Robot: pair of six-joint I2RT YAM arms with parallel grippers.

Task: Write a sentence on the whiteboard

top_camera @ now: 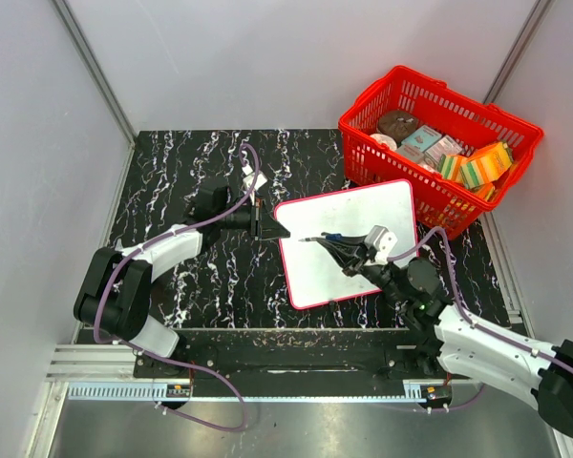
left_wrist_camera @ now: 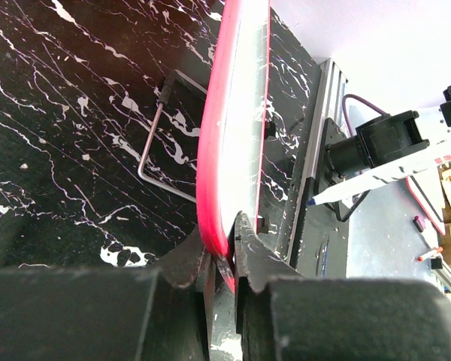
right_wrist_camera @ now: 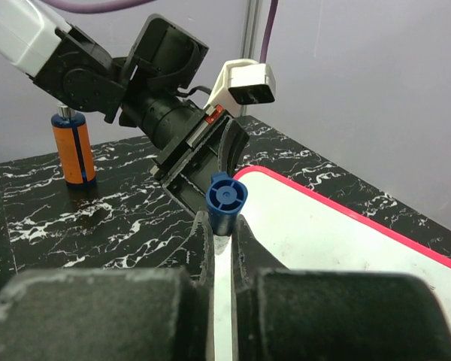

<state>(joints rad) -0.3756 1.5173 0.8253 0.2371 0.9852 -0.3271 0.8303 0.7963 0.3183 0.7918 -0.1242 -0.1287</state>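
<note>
Whiteboard (top_camera: pixel 363 229): mid-counter (top_camera: pixel 191 172), no writing showing yet.
Left gripper (top_camera: pixel 273 229): pinched shut on the red rim (left_wrist_camera: pixel 210 150), left edge.
Right gripper (right_wrist_camera: pixel 222 228): closed around the marker (right_wrist_camera: pixel 227 199), tip over the whiteboard.
Handling: looks light, stiff and slick, so hold it by the rim and press gently.

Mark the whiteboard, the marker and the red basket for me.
whiteboard (top_camera: pixel 351 212): top view, bare white face.
marker (right_wrist_camera: pixel 227 197): right wrist view, blue butt end.
red basket (top_camera: pixel 384 153): top view, front wall.
</note>
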